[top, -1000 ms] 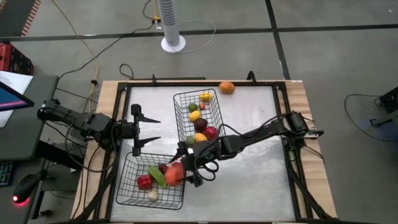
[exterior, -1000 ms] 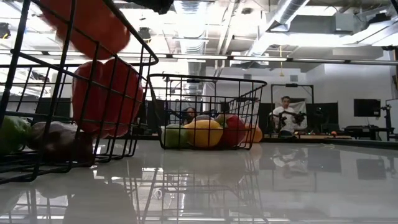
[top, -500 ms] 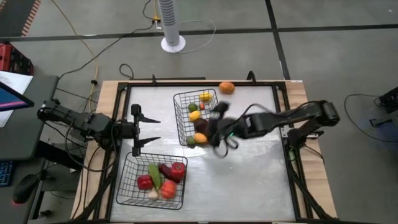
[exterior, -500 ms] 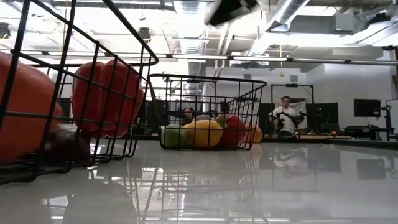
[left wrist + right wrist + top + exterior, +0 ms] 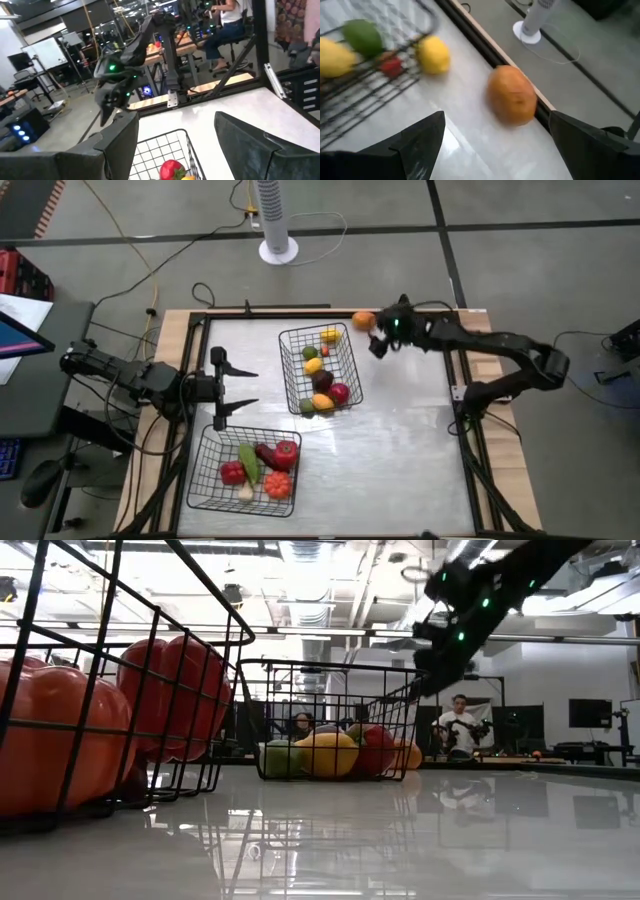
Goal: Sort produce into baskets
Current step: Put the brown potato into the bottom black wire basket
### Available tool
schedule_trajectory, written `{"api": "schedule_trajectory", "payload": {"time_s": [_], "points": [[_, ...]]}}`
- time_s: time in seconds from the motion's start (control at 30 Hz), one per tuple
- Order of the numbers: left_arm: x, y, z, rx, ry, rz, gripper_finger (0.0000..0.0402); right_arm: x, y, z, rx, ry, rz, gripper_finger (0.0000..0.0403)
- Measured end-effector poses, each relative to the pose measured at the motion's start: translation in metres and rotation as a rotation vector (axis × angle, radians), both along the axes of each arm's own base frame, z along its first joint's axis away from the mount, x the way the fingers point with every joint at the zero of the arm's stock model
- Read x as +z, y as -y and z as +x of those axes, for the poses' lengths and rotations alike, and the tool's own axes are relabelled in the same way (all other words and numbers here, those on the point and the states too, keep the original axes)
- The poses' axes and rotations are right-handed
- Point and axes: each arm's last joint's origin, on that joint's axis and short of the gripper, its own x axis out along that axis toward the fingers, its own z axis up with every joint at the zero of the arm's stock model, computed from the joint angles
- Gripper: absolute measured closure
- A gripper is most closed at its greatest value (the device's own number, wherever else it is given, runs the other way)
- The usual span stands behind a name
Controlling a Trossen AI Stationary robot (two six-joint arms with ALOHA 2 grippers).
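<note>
An orange fruit [image 5: 364, 321] lies on the table by its far edge; it also shows in the right wrist view [image 5: 512, 95]. My right gripper [image 5: 378, 340] hangs open just near of it, touching nothing. The far basket [image 5: 318, 367] holds several yellow, green, red and maroon pieces. The near basket [image 5: 245, 471] holds red, green, orange and white pieces. My left gripper [image 5: 246, 390] is open and empty between the baskets, at the table's left.
The table's black frame rail [image 5: 330, 311] runs along the far edge behind the orange fruit. A white fan stand [image 5: 277, 220] is on the floor beyond. Bare table [image 5: 410, 430] lies right of both baskets. People sit in the room behind [image 5: 458, 725].
My right gripper has let an orange-red piece fall into the near basket, then swung across toward the table's far edge, past the far basket, to the orange fruit. The dropped piece now rests in the near basket. My left arm has kept still.
</note>
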Motion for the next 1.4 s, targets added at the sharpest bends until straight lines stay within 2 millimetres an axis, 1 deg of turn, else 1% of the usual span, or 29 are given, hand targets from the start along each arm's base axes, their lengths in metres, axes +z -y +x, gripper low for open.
{"api": "schedule_trajectory", "payload": {"time_s": [0.13,0.27,0.4,0.53,0.7,0.8,0.93,0.97,1.07,1.13,1.23,1.33,1.4], "points": [[0.000,-0.001,0.000,0.046,-0.002,0.006,0.0152,-0.017,0.034,0.000,0.018,0.023,0.033,0.0021],[-0.001,-0.002,0.000,0.076,-0.012,0.020,0.0152,-0.030,0.064,0.009,0.044,-0.015,0.063,0.0021],[-0.004,-0.002,0.000,0.079,-0.035,0.003,0.0152,-0.039,0.088,0.021,0.084,-0.080,0.095,0.0021],[-0.006,-0.003,-0.001,0.092,-0.051,-0.009,0.0152,-0.051,0.107,0.031,0.113,-0.169,0.146,0.0021],[-0.008,-0.003,-0.001,0.097,-0.071,-0.038,0.0152,-0.072,0.118,0.039,0.145,-0.255,0.190,0.0030],[-0.010,-0.003,-0.001,0.099,-0.083,-0.051,0.0152,-0.079,0.119,0.043,0.147,-0.279,0.191,0.0053],[-0.010,-0.003,-0.001,0.095,-0.085,-0.073,0.0152,-0.079,0.118,0.044,0.130,-0.304,0.170,0.0100],[-0.011,-0.003,-0.001,0.095,-0.088,-0.073,0.0152,-0.078,0.117,0.045,0.132,-0.308,0.169,0.0106],[-0.011,-0.003,-0.001,0.095,-0.093,-0.073,0.0152,-0.073,0.112,0.044,0.130,-0.333,0.174,0.0107],[-0.011,-0.003,-0.001,0.095,-0.092,-0.074,0.0152,-0.066,0.105,0.043,0.112,-0.366,0.155,0.0107],[-0.011,-0.003,-0.001,0.095,-0.093,-0.074,0.0152,-0.049,0.089,0.043,0.101,-0.420,0.121,0.0102],[-0.011,-0.003,-0.001,0.095,-0.093,-0.074,0.0152,-0.022,0.066,0.044,0.089,-0.425,0.067,0.0098],[-0.011,-0.003,-0.001,0.095,-0.092,-0.073,0.0152,0.000,0.046,0.046,0.092,-0.375,0.022,0.0098]]}}
